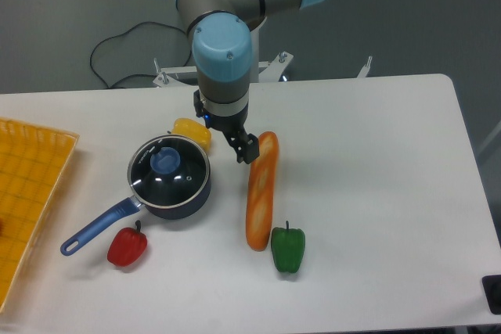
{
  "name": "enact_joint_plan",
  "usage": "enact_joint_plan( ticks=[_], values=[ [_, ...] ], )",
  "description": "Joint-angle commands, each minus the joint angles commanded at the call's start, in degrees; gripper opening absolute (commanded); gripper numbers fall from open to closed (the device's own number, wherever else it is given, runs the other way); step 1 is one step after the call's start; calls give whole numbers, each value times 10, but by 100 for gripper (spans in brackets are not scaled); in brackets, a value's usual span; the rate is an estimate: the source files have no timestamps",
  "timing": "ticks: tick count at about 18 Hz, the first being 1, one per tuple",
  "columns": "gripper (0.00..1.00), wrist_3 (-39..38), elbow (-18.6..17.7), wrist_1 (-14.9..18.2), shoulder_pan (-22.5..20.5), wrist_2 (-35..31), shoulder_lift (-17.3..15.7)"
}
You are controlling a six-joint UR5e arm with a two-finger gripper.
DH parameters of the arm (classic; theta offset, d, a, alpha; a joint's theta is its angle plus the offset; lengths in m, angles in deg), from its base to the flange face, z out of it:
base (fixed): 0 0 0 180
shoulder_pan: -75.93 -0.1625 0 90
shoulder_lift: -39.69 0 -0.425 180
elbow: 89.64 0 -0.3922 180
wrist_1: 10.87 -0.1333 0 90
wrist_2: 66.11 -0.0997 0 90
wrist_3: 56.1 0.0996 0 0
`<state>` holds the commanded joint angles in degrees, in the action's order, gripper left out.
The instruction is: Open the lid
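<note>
The gripper (pixel 244 149) is being held low over the table (pixel 376 193), between the saucepan (pixel 170 181) and the baguette (pixel 261 192); it is open. Nothing is being grasped. The lid (pixel 168 170) is being kept seated on the saucepan, left of the gripper. A yellow pepper (pixel 191 131) is being partly hidden behind the arm.

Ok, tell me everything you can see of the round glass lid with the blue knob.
The round clear glass lid has a thin metal rim and a blue centre knob. It sits flat and closed on the dark saucepan, covering its mouth, with light glinting off the glass. Nothing else touches it: the gripper hangs to its right, beside the baguette, clear of the knob.
</note>
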<state>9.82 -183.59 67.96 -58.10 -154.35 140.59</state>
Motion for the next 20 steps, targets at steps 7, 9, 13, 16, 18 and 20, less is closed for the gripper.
enact_joint_plan(
  ticks=[7,9,13,16,18,20],
  values=[
    [100,1,1,-1,1,0,4],
    [100,2,1,-1,1,0,4],
    [100,4,9,1,1,0,4],
    [100,0,11,2,0,-11,1],
    [100,-4,5,2,2,-25,-3],
    [100,-4,6,2,2,-27,-1]
  ],
)
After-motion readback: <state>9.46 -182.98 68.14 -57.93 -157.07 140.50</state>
